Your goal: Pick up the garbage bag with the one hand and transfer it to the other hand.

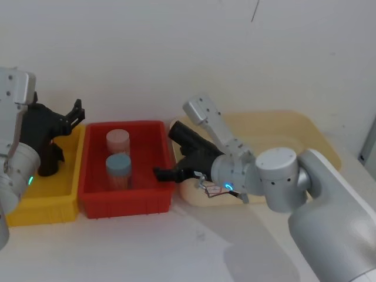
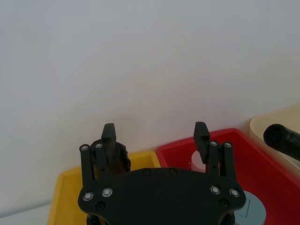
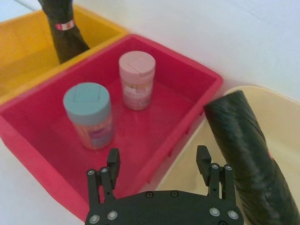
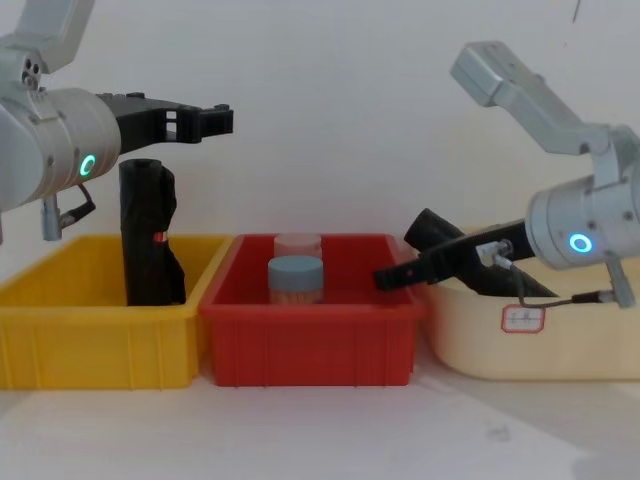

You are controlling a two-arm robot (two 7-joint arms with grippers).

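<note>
The bag (image 4: 440, 232) lies tilted in the cream tray (image 4: 560, 350). Its upper end rises over the tray's rim on the side of the red bin (image 4: 310, 340), and a small red mark shows on its side in the right wrist view. The right gripper (image 4: 390, 277), on the arm with the blue ring, is low at the border of the tray and the red bin. Its fingers are spread apart with nothing between them, and the bag (image 3: 243, 150) is just beside one finger (image 3: 202, 159), outside the gap. The left gripper (image 4: 215, 122), on the arm with the green ring, hangs high over the yellow bin (image 4: 60, 340). It is also wide open and holds nothing. Under it a second black roll (image 4: 150, 230) stands upright in the yellow bin. Two jars (image 1: 118, 155) stand in the red bin.
</note>
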